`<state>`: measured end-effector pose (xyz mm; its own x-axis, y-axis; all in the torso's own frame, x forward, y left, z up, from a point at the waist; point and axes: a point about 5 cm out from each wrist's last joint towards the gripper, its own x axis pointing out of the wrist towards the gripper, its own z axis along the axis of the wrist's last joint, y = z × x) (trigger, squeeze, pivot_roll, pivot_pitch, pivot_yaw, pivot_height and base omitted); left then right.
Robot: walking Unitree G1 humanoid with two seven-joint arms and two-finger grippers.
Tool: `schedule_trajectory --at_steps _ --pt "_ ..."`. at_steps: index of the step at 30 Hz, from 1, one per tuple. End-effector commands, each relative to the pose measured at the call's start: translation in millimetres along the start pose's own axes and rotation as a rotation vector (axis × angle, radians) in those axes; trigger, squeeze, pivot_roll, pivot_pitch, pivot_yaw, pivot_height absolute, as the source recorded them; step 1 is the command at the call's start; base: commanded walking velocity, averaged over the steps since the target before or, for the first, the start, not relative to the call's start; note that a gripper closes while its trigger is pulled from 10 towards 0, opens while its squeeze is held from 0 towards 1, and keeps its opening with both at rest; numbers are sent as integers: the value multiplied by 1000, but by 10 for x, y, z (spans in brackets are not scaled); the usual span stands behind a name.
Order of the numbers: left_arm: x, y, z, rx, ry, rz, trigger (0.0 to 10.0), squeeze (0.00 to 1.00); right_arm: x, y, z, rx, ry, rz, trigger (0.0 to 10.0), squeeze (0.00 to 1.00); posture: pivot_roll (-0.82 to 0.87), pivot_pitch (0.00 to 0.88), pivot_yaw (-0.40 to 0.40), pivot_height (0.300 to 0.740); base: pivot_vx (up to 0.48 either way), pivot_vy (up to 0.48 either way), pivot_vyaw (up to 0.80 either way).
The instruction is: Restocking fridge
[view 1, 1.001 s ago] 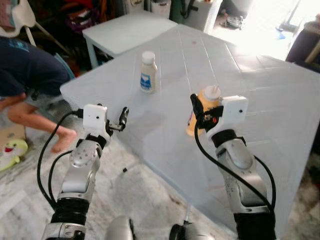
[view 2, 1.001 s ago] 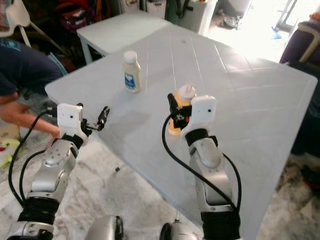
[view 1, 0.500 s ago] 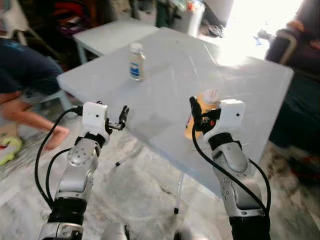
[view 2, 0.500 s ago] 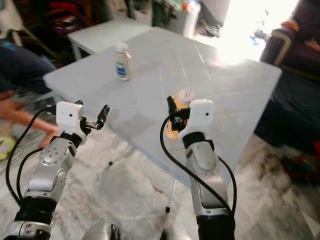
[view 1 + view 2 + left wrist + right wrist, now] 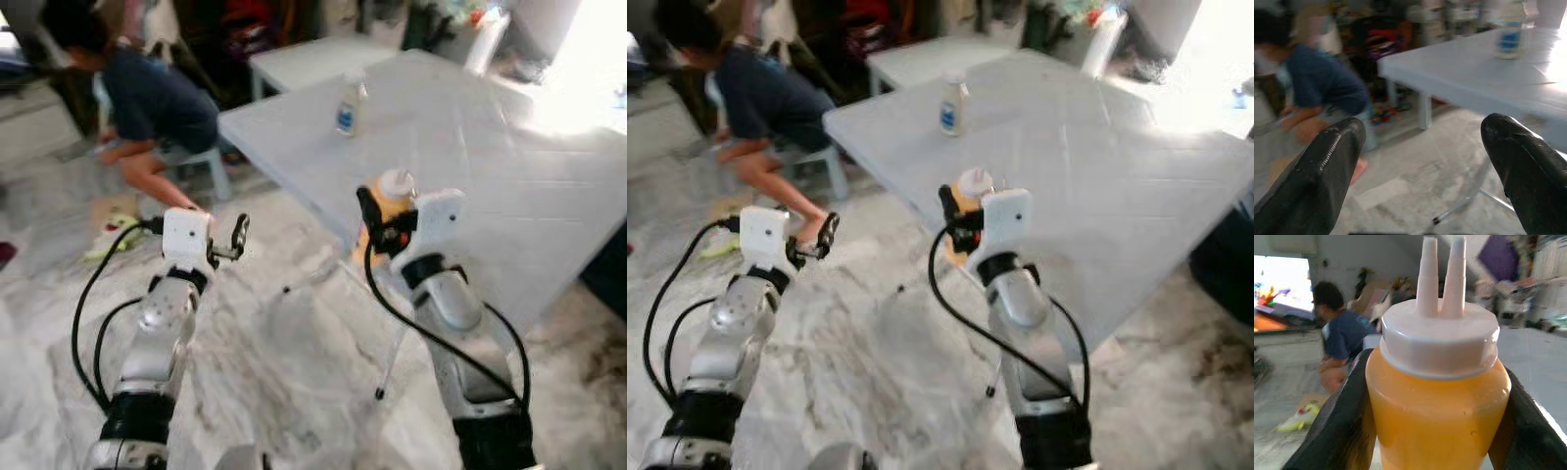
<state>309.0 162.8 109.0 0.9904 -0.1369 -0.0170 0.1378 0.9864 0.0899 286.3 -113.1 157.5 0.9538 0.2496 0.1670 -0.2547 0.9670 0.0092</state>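
Right wrist view: orange squeeze bottle (image 5: 1437, 401) with a white cap and two white nozzles sits upright between the right gripper's two black fingers (image 5: 1337, 426), both pressed against its sides, so it is held. Head views: right gripper (image 5: 377, 220) carries the bottle raised in front of the robot, over the marble floor (image 5: 284, 362) just beside the near edge of the pale blue table (image 5: 490, 147); bottle is clear of the tabletop. Left gripper (image 5: 238, 238) is raised out front over the floor, well apart from the table; its wrist view shows its fingers (image 5: 1317, 181) spread wide with nothing between them, only floor and table beyond. A white bottle with a blue label (image 5: 349, 104) stands upright on the table near its far-left edge, well apart from both grippers. A second, lower pale table (image 5: 313, 61) stands behind it. A person in a dark blue top (image 5: 147, 98) crouches on a small stool at the robot's left, beyond the left gripper, bent toward the floor, near a yellow-green item (image 5: 113, 240) lying there. Bright glare falls across the table's right side. Head views are somewhat blurred.
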Motion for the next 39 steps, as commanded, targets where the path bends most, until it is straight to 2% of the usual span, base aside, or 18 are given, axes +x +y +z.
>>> schedule_trajectory --at_steps 1,13,14,18,28,31,37,39 --pt "15 50 4 15 3 27 10000 0 42 71 46 1 -24 26 10000 0 -76 0 -15 740 0 0 800" --pt "17 62 -25 8 12 45 10000 0 45 122 2 11 -23 42 10000 0 -70 0 -12 740 0 426 800" --pt "-54 115 -129 9 42 67 10000 0 29 111 -32 13 -16 34 10000 0 -66 0 -16 740 0 480 800" --pt "-145 161 -208 15 63 92 10000 0 6 61 -82 16 -2 13 10000 0 -51 0 -26 740 0 480 800" --pt "-92 176 -141 30 38 110 10000 0 130 106 -24 0 -31 52 10000 0 -31 0 -27 740 0 480 800" --pt "-86 176 -131 37 38 107 10000 0 135 101 -20 -9 -34 52 10000 0 -31 0 -25 740 0 97 800" --pt "-193 338 -142 69 59 162 10000 0 45 71 -69 -12 -21 40 10000 0 7 0 -38 740 0 375 800" --pt "-280 399 -174 81 59 193 10000 0 37 51 -140 -8 -1 43 10000 0 21 0 -48 740 0 480 797"
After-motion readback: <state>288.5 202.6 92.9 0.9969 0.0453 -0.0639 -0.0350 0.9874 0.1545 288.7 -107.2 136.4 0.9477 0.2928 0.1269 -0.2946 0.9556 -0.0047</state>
